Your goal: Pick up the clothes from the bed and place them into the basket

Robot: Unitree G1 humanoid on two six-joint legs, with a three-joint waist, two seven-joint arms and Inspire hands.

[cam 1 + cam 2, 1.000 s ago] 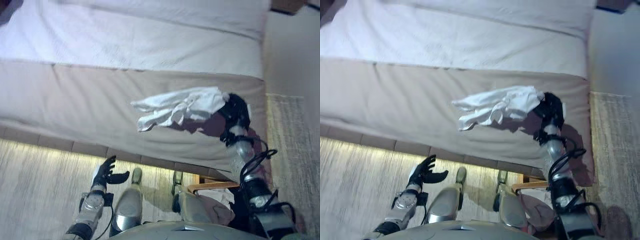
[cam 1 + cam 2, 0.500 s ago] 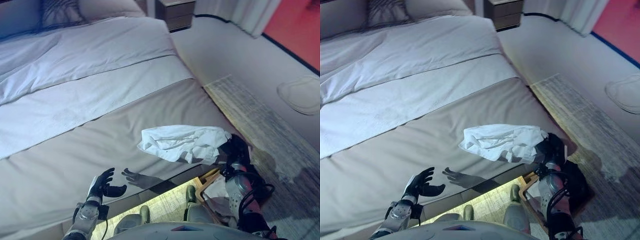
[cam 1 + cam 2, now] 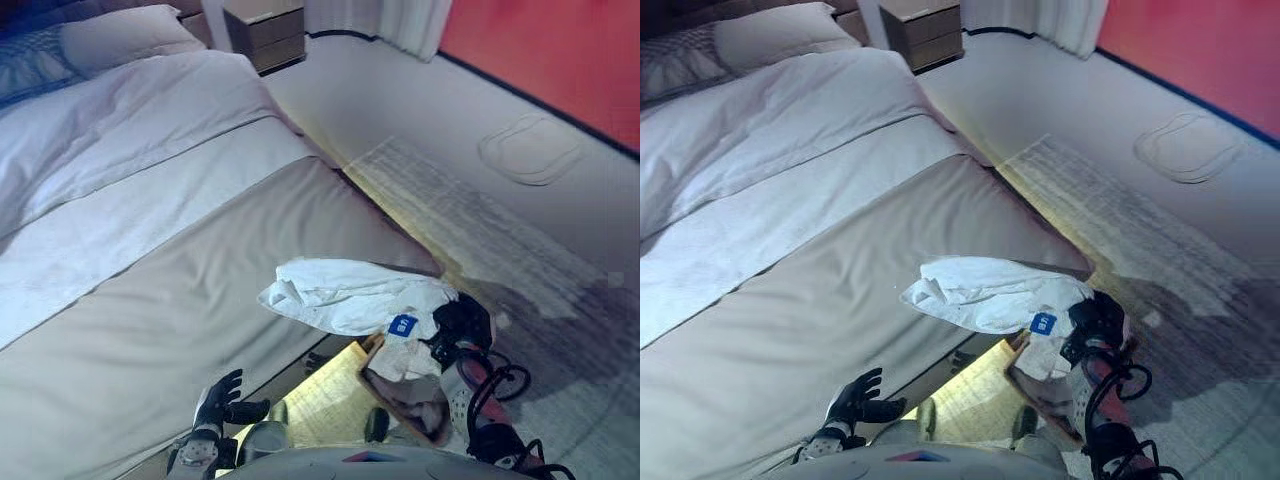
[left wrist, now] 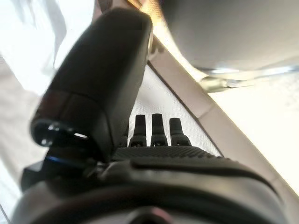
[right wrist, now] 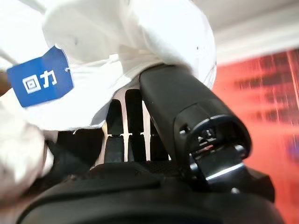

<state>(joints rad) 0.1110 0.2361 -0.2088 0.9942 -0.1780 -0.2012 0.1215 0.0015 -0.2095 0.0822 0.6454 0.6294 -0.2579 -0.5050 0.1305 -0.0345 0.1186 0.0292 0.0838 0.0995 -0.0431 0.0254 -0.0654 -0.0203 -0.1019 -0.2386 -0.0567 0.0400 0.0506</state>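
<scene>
At the near left, the left hand (image 3: 219, 402) is seen low beside the bed's edge, its fingers spread and relaxed with nothing held; in its wrist view only the fingertips, the bed's side and the floor are shown past it. The bed (image 3: 150, 250) takes up the left and far part of the scene, covered by a grey-brown spread in front and a white sheet behind, with pillows (image 3: 120, 40) at the far left end; no other loose garment can be made out on it. Further right, a white garment (image 3: 345, 296) is held in the air over the near right corner of the bed, bunched at one end and trailing leftward in soft folds, with a blue tag (image 3: 402, 325) hanging from it. It is gripped by the right hand (image 3: 462, 322), whose thumb and fingers are shown in the right wrist view (image 5: 177, 107) closed into the cloth. Just below and beside that hand, a wooden-rimmed basket (image 3: 385, 395) stands on the floor by the bed's corner, and pale cloth is already seen inside it. The garment is judged light, limp and not fragile; held by one bunched end, its free end is likely to drape and could catch on the basket's rim, so a hold near the gathered middle would be surer. At the far right, a rug (image 3: 470, 220) and a red wall are seen, and a nightstand by the head of the bed.
</scene>
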